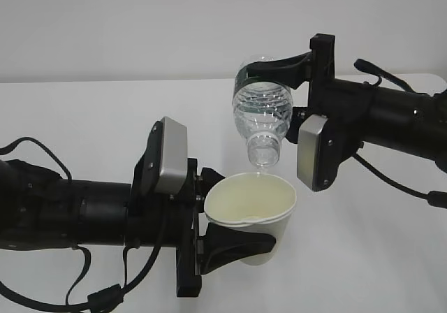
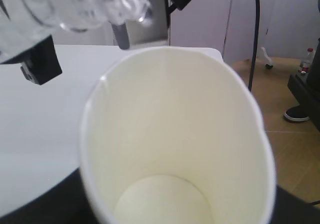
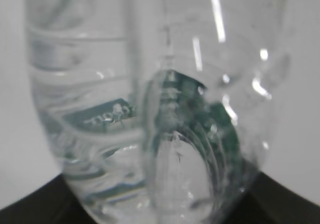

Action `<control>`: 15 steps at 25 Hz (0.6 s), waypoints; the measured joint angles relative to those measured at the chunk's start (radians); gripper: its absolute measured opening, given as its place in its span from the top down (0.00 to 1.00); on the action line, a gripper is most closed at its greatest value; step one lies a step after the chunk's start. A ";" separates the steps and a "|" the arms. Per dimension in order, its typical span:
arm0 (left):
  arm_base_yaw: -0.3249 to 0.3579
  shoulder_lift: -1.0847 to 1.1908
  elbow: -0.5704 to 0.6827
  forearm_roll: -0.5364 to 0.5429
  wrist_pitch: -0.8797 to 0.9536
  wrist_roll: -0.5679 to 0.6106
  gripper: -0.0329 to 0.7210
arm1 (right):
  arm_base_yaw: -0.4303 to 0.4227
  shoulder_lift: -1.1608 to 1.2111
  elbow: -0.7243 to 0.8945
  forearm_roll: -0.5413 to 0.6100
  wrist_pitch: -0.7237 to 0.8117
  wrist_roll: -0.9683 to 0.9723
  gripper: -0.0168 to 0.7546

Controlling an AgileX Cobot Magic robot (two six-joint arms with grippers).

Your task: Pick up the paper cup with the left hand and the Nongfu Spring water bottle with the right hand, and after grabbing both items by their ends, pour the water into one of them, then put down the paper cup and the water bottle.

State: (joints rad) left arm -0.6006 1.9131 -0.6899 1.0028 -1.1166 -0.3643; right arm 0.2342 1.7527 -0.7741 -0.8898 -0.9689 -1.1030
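1. 2 black robot arms meet above a plain white table (image 1: 105,110): the left hand (image 1: 234,246) holds a small white tapered paper cup (image 1: 253,212) with a pale cream inside, and the right hand (image 1: 279,72) holds a small clear plastic Nongfu Spring water bottle (image 1: 262,110) with ribbed shoulders and a dark green label band.
2. Left pincer: its black jaws pinch the lower wall of the paper cup, which sits roughly upright with its mouth tipped slightly toward the exterior camera, clear of the table.
3. Right pincer: its jaws clamp the bottle near its base end, by the label. The bottle is turned neck-down, steeply tilted.
4. The uncapped bottle mouth (image 1: 262,161) hangs just above the far rim of the cup, touching or nearly touching it; which of the 2 I cannot tell.
5. Clear water (image 1: 260,114) fills the shoulder and neck of the bottle. In the left wrist view the cup's floor (image 2: 160,199) looks dry or barely wet, so I judge the pour to be at its start.
6. Risks from here:
   - The mouth sits over the rim, not the centre, so a small drift backward would send water down the outer wall onto the table.
   - A steep tilt can make the water glug out in bursts and splash over the rim.
   - The cup's thin paper wall could buckle under the pinch as water adds weight, tipping or slipping it.
   - The bottle neck pressing on the rim could push the cup askew.
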 joint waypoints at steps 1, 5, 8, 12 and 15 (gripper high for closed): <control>0.000 0.000 0.000 0.000 0.000 0.000 0.40 | 0.000 0.000 0.000 0.000 -0.002 0.000 0.40; 0.000 0.000 0.000 0.000 0.000 0.000 0.40 | 0.000 0.000 0.000 0.000 -0.014 -0.007 0.40; 0.000 0.000 0.000 0.000 0.000 0.000 0.40 | 0.000 0.000 0.000 0.000 -0.036 -0.018 0.40; 0.000 0.000 0.000 0.000 0.000 0.000 0.40 | 0.000 0.000 0.000 0.000 -0.043 -0.024 0.40; 0.000 0.000 0.000 0.000 0.000 0.000 0.40 | 0.000 0.000 0.000 0.000 -0.044 -0.024 0.40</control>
State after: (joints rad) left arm -0.6006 1.9131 -0.6899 1.0028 -1.1166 -0.3643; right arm 0.2342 1.7527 -0.7741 -0.8898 -1.0133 -1.1267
